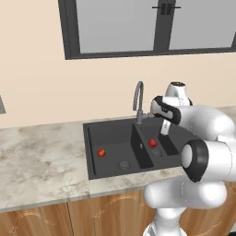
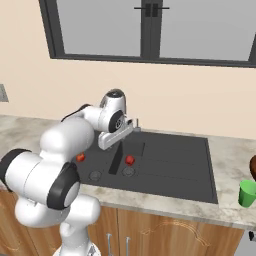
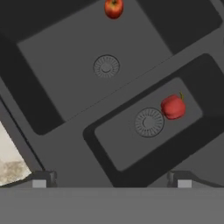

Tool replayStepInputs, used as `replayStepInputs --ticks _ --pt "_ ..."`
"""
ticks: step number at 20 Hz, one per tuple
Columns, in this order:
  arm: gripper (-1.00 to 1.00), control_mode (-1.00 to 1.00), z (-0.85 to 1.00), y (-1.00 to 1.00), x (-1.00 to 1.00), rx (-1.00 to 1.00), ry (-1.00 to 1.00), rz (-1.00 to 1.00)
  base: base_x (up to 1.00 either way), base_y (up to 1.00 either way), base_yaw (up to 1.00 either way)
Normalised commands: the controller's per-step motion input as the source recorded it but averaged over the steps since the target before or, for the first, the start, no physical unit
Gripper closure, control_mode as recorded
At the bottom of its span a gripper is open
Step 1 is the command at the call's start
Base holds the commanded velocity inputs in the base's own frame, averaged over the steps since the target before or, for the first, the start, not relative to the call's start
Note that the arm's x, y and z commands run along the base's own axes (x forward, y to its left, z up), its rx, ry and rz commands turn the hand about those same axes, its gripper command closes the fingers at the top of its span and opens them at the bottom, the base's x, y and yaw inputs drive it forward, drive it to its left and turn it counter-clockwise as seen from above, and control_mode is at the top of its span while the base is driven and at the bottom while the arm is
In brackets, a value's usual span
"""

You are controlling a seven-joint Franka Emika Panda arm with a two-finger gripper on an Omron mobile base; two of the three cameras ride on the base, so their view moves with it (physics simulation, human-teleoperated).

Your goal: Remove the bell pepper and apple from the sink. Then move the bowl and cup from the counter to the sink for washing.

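The dark double-basin sink [image 1: 92,138] [image 2: 170,170] is set into the counter [image 1: 41,161]. A deep-red bell pepper [image 1: 152,143] [image 2: 130,160] [image 3: 173,106] lies in the smaller basin beside its drain. In the larger basin lies the orange-red apple [image 1: 101,152] [image 2: 80,157] [image 3: 113,8]. My gripper [image 1: 165,130] [image 2: 116,141] [image 3: 111,180] hangs open above the smaller basin, pointing down, with nothing between its fingers. A green cup [image 2: 246,193] stands on the counter right of the sink, and a sliver of the brown bowl [image 2: 253,167] shows at the frame edge behind it.
A curved grey faucet [image 1: 138,99] rises behind the sink, close to my hand. A window [image 1: 152,25] sits in the wall above. Wooden cabinet fronts [image 1: 50,221] run under the counter. A ribbed drainboard [image 2: 185,160] takes up the sink's right part.
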Motion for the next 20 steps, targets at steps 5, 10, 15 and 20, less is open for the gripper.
replayStepInputs --ticks 5,10,15,20 --pt "-1.0 -1.0 -0.17 0.03 0.17 -0.03 -0.07 -0.03 0.0 0.0 0.0" --pt "-1.0 -1.0 -0.2 0.0 0.05 -0.01 -0.17 -0.01 0.0 0.0 0.0" --pt "-1.0 -1.0 -0.23 0.0 0.09 -0.03 -0.18 -0.01 0.0 0.0 0.0" --pt "-1.0 -1.0 -0.18 -0.01 0.12 -0.09 -0.09 0.0 0.0 0.0 0.0"
